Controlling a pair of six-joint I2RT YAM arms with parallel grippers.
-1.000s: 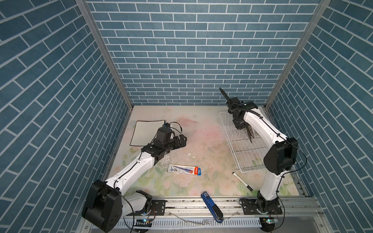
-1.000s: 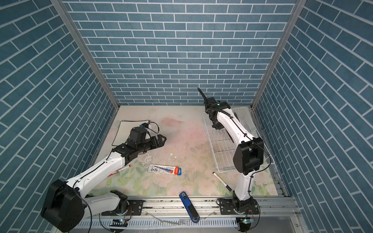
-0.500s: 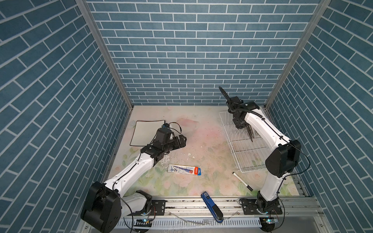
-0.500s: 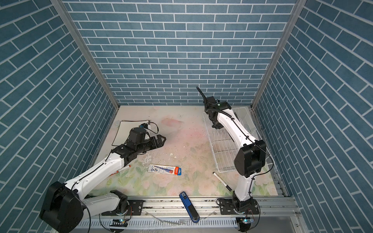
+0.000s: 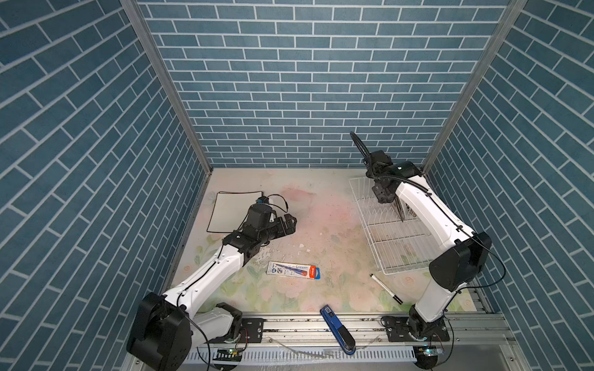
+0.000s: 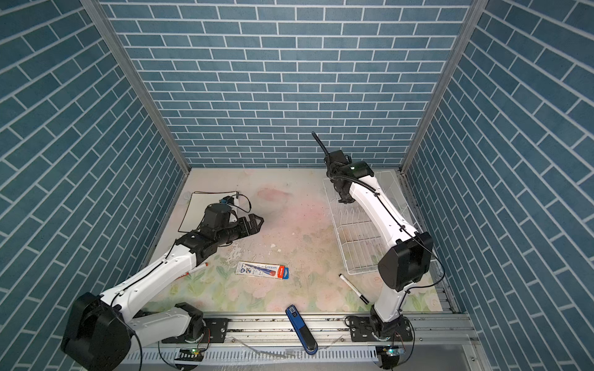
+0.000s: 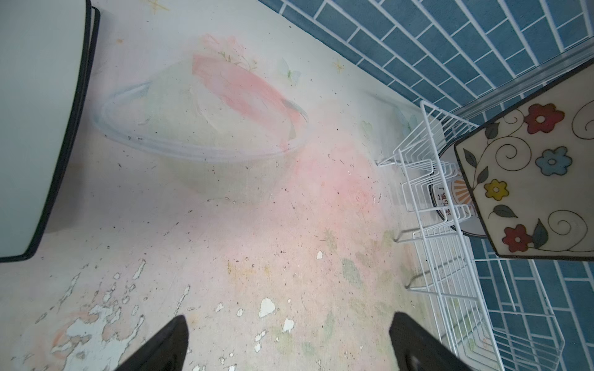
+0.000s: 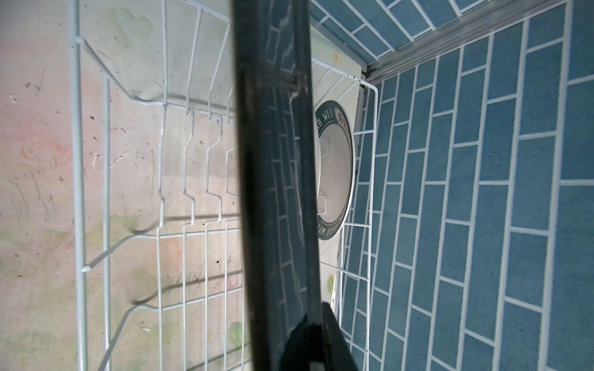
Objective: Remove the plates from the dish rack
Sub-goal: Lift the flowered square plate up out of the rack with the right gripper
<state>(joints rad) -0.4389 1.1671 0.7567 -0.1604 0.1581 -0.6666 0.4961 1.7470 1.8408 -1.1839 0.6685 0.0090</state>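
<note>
The white wire dish rack (image 5: pixel 385 244) below the right gripper (image 8: pixel 316 334) holds only a round teal-rimmed white plate (image 8: pixel 334 170). The right jaws pinch the flowered square plate (image 7: pixel 530 180) above it. A black-rimmed square white plate (image 5: pixel 231 208) lies beside the left gripper (image 7: pixel 287 321), whose jaws are spread wide and empty. I judge the task roughly midway.

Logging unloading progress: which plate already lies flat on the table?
The plain square white plate with a thin black rim. The flower-painted square plate is held in the right gripper, and the round teal-rimmed plate stands on edge at the white wire dish rack.

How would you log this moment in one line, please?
right gripper: shut on flowered plate, over dish rack | left gripper: open | round plate: in rack
</note>
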